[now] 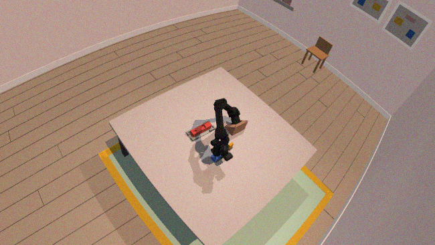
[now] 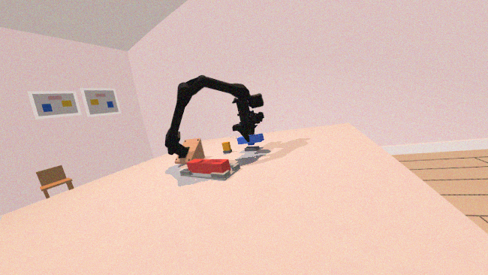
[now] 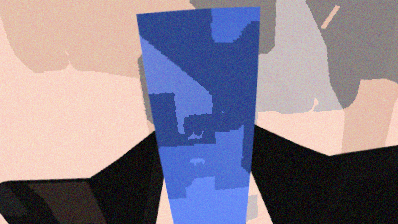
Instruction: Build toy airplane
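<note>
Gripping: the gripper [image 1: 219, 156] [image 2: 249, 140] [image 3: 202, 130] has its fingers closed on the blue wing [image 1: 216, 158] [image 2: 250, 139] [image 3: 202, 105], one black finger on each side of it
Wing: between the fingertips, lifted just above a small dark stand [image 2: 251, 148], with a short piece showing under its middle
Tail fin: the small orange block [image 1: 231, 145] [image 2: 226, 146], near the gripper on the side toward the arm's base, upright on its own dark stand [image 2: 227, 151]
Fuselage: the red body [image 1: 201, 129] [image 2: 209, 165], apart from the gripper, lying lengthwise in the jig; whether it is fully down, I cannot tell
Jig: the grey cradle [image 1: 191, 138] [image 2: 221, 177], under and around the red body, well away from the gripper
Arm: black [image 1: 219, 117] [image 2: 221, 84], arching up from beside the brown wedge [image 1: 237, 128] [image 2: 194, 149] and down to the gripper
Table: pale top [image 1: 268, 147] [image 2: 300, 210], below the gripper and all the parts
Chair: brown [image 1: 318, 52] [image 2: 55, 183], far beyond the table from the gripper
</note>
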### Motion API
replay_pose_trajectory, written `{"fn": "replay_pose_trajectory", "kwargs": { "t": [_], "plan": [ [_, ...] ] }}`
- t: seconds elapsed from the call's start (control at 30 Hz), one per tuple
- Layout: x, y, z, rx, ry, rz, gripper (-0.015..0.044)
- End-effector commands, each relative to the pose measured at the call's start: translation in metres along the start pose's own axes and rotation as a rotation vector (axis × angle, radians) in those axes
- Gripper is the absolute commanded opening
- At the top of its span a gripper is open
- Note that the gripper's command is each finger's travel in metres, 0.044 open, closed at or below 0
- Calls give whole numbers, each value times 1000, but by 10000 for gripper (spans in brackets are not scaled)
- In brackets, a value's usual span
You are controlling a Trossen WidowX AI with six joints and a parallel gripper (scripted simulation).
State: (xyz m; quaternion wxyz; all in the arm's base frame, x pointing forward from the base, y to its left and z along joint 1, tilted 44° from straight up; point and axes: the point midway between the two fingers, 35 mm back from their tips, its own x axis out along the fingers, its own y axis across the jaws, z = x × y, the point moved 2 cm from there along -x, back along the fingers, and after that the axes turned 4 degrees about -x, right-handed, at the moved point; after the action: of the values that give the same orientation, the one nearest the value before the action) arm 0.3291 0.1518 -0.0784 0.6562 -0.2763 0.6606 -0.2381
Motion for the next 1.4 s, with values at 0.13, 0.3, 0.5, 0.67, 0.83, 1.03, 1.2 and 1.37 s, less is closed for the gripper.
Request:
{"fn": "replay_pose_trajectory", "kwargs": {
  "t": [0.13, 0.3, 0.5, 0.67, 0.83, 1.03, 1.2, 1.37],
  "plan": [
    [-29, 2, 6, -3, -1, 7, 0],
    [-44, 2, 7, -9, 5, 5, 0],
    [-63, 1, 7, -18, 11, 0, 0],
    [-79, 0, 6, -24, 17, -4, 0],
    [-95, -2, 4, -30, 22, -8, 0],
    [-100, -7, 4, -7, 24, -9, 0],
    [-101, -24, 6, 76, 24, -7, 0],
    [-101, -41, 7, 159, 24, -5, 0]
  ]
}}
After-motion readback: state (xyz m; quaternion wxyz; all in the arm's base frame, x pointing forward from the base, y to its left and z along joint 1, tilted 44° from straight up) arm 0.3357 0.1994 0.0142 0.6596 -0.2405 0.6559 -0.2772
